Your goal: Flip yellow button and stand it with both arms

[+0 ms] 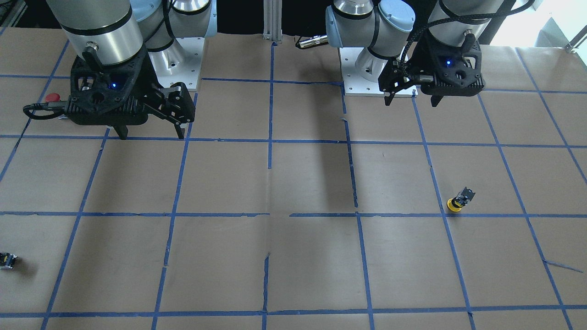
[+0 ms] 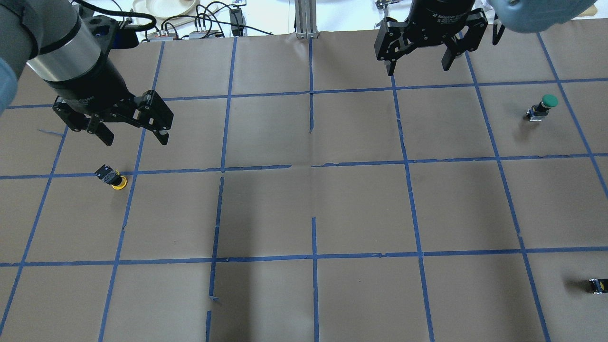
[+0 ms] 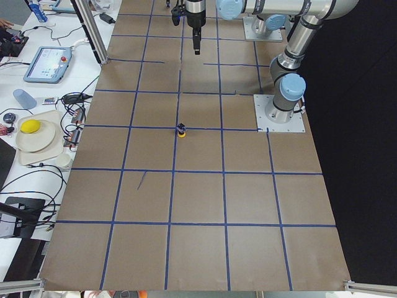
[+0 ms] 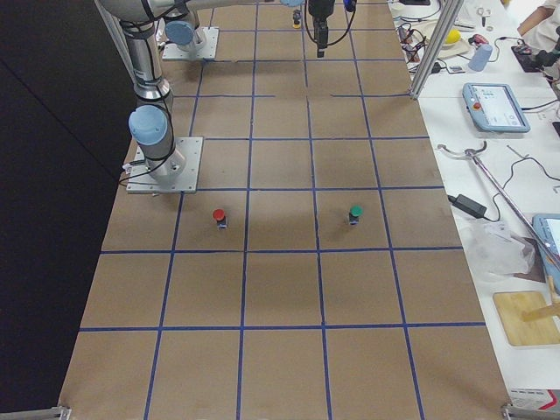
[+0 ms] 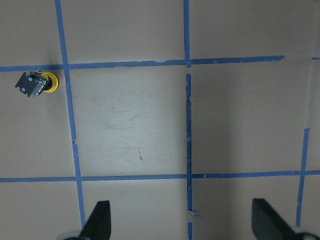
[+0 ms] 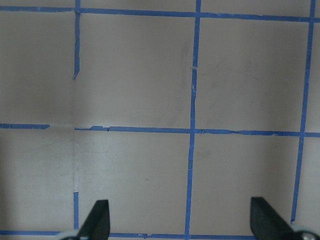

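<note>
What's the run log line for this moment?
yellow button: cap down on table, untouched | left gripper: open, empty, nearer button | right gripper: open, empty

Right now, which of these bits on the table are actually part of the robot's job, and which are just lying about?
Part of the job:
yellow button, on the left arm's side of the table
left gripper, open and empty
right gripper, open and empty

Just lying about:
green button
red button
</note>
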